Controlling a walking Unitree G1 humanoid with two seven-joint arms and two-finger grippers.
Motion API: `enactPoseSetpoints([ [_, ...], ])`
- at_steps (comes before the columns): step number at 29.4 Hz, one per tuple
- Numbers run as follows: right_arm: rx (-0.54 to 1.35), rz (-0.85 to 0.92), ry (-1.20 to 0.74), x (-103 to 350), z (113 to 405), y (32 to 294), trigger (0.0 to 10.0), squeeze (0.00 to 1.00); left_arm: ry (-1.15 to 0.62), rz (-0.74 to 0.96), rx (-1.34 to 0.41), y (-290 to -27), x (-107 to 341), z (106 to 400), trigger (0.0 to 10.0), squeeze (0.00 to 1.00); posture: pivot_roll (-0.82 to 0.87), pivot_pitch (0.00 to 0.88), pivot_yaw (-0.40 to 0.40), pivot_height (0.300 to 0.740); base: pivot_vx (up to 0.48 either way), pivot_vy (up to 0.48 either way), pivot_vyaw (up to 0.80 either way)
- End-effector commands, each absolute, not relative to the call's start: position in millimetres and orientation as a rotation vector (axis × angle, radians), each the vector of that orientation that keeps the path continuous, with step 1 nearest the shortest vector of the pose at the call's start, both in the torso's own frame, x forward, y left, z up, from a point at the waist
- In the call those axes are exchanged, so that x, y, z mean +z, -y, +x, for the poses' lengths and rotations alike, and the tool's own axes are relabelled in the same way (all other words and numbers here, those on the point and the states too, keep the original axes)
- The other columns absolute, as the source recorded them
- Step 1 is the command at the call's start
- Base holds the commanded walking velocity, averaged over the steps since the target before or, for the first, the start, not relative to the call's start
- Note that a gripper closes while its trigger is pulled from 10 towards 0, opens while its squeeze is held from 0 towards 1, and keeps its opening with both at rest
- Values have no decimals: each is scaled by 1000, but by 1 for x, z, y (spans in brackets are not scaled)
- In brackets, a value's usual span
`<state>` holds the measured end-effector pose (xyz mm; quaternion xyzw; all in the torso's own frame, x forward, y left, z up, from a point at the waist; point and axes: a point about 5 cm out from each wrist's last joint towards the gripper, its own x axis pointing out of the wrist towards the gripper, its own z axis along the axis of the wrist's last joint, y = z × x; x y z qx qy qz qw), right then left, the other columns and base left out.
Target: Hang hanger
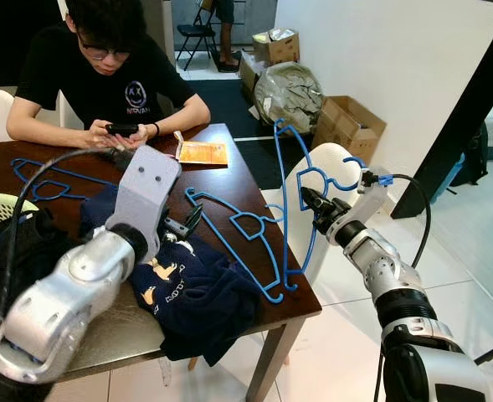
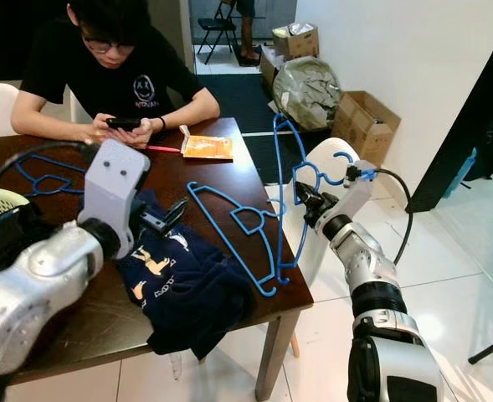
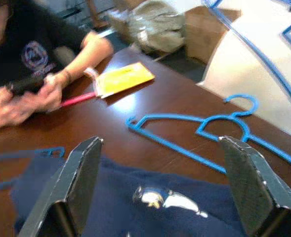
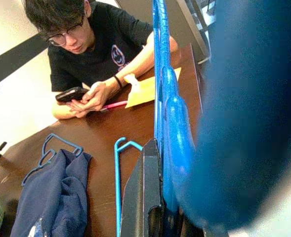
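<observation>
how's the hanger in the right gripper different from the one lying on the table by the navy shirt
The held hanger stands upright off the table edge, clamped in the right gripper; the table hanger lies flat on the brown table, touched by neither gripper. The held hanger is in front of the white chair; the table hanger lies beside the navy shirt. Both are thin blue plastic.

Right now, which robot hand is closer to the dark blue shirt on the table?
Left. The left gripper hovers open just above the dark blue shirt; the right gripper is off the table's edge, holding a blue hanger.
</observation>
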<state>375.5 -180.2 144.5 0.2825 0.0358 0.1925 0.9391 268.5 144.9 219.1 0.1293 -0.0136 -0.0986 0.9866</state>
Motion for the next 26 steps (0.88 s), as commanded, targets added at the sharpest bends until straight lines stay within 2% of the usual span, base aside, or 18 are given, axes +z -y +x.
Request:
enactPoseSetpoints([
  [1, 401, 578, -71, 146, 377, 179, 10000, 0, 37, 273, -166, -144, 215, 268, 10000, 0, 129, 4, -67, 740, -311, 0, 0],
  [7, 426, 542, -35, 150, 376, 176, 10000, 0, 50, 318, -144, -143, 202, 262, 10000, 0, 134, 8, -64, 740, -447, 0, 0],
  [15, 513, 475, 5, 155, 371, 172, 10000, 0, 47, 278, 77, -177, 187, 253, 10000, 0, 134, 17, -70, 740, -427, 0, 784],
  [26, 493, 504, -1, 154, 373, 173, 10000, 0, 79, 244, -3, -171, 189, 255, 10000, 0, 132, 14, -77, 740, 0, 0, 800],
])
